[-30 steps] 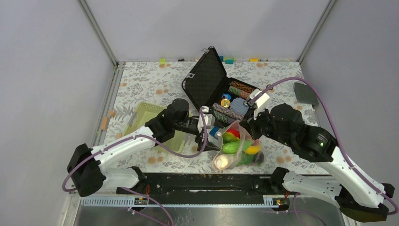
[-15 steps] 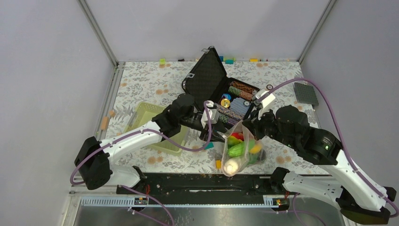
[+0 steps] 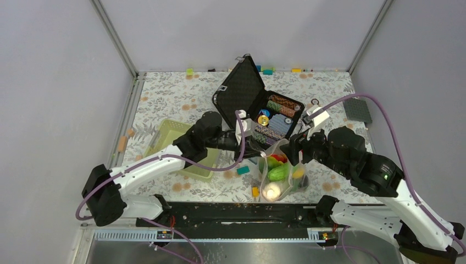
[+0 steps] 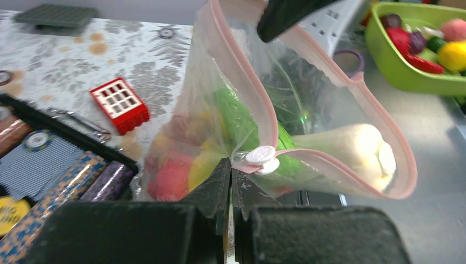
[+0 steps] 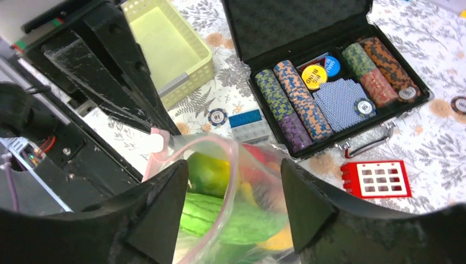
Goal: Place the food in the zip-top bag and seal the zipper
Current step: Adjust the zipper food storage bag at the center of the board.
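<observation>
Task's thing: the clear floppy plastic zip-top bag [image 4: 324, 110] stands upright on the flowered table cloth [image 3: 176, 99], between the two grippers and just in front of the open black hard case of poker chips [image 5: 329, 99].
Contents: small plastic toy food [image 4: 233, 115] is inside the bag, namely green, red and yellow pieces and one long white piece. A green tub [image 4: 417, 82] with more toy pieces shows off the cloth, so I cannot tell if the filling is complete.
Zipper: the thin pale pink strip [image 4: 248, 82] along the mouth is open and makes a wide loop. A small white slider [image 4: 261, 157] sits at the end of the loop nearest to the left arm.
Left gripper [image 4: 231, 170]: clenched, its tips pinch the bag's film just under the white slider.
Right gripper [image 5: 234, 165]: jaws released and apart, one on each side of the bag's mouth. Whether a finger touches the film I cannot tell.
Long axis: the zipper runs from the left gripper's tips away toward the right gripper, roughly left to right across the table in the top view.
Nearer arm: the left one is at the slider end, the right one at the far end of the mouth.
Coming move, as I judge: one side must hold the bag firm while the slider travels along this axis. The film is soft and may fold or slip if the pull leaves the line of the strip.
</observation>
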Robot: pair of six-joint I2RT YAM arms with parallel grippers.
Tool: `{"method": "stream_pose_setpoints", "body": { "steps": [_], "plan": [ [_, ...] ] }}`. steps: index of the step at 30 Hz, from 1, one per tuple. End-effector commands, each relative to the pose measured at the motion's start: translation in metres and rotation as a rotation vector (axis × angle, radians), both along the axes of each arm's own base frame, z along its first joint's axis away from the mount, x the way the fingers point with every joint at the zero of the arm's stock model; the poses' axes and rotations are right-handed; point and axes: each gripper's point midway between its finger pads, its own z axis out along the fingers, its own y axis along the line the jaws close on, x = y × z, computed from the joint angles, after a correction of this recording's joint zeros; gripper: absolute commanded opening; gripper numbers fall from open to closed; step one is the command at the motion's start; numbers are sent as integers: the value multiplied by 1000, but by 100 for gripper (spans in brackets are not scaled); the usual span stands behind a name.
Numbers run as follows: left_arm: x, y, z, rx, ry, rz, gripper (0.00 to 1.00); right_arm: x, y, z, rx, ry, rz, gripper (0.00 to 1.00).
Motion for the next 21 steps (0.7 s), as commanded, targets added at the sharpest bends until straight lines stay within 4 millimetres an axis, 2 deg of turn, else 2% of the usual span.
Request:
{"method": "stream_pose_setpoints", "body": {
  "steps": [1,2,6,8,10,13,16,19,20,21],
  "plan": [
    [30,4,58,-106,-23,310,0,5,-14,4,51,20,-118,74],
    [37,6,62,-100,-20,389,0,2,-16,0,48,47,-125,74],
    [37,8,70,-64,16,519,0,-18,-16,-20,16,121,-43,76],
    [31,7,72,-43,30,572,0,-26,-15,-23,23,157,-22,76],
    [35,10,76,-15,27,661,0,-31,-15,-23,25,199,-31,76],
    [40,14,78,7,55,728,0,-38,-18,-38,-40,292,-42,76],
    [46,20,84,-1,65,784,0,-44,-33,-63,-177,374,-80,70],
    [52,32,89,-17,65,843,0,-41,-59,-70,-230,359,-191,66],
    [53,36,90,-19,61,859,0,-40,-64,-68,-219,344,-215,62],
    [54,41,92,-23,59,876,0,-38,-68,-65,-202,324,-241,52]
  ]
}}
